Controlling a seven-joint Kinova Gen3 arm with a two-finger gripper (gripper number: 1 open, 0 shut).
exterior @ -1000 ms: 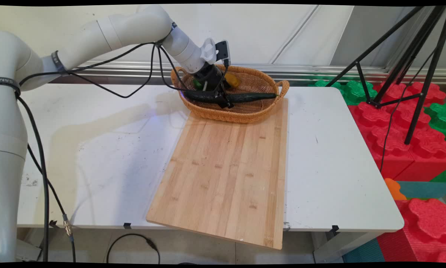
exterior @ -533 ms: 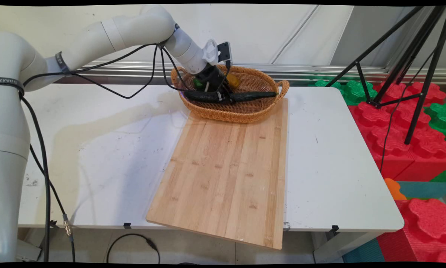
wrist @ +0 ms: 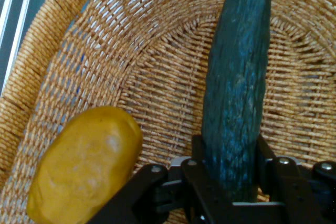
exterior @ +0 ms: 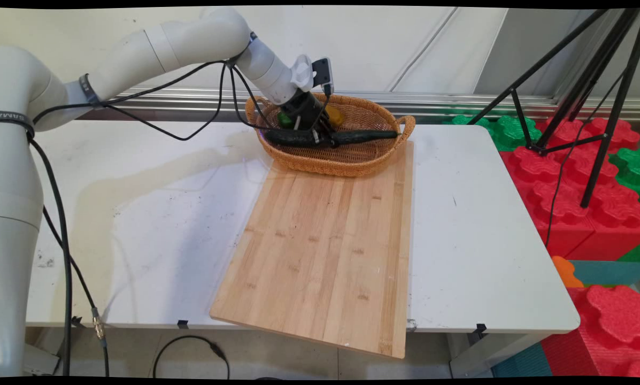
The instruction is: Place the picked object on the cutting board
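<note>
Since a second ago my gripper [exterior: 320,140] has closed on the cucumber. I see the fingers [wrist: 197,163] clamped on the dark green cucumber [wrist: 237,87] near its middle, holding it roughly level in the wicker basket. A yellow vegetable [wrist: 84,166] lies just beside the claw.

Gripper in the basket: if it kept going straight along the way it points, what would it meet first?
The gripper is already shut on the dark green cucumber, which lies in that line. Beyond it, the next thing looks to be the woven floor of the basket, though depth is hard to judge. The yellow vegetable sits off to the side.
</note>
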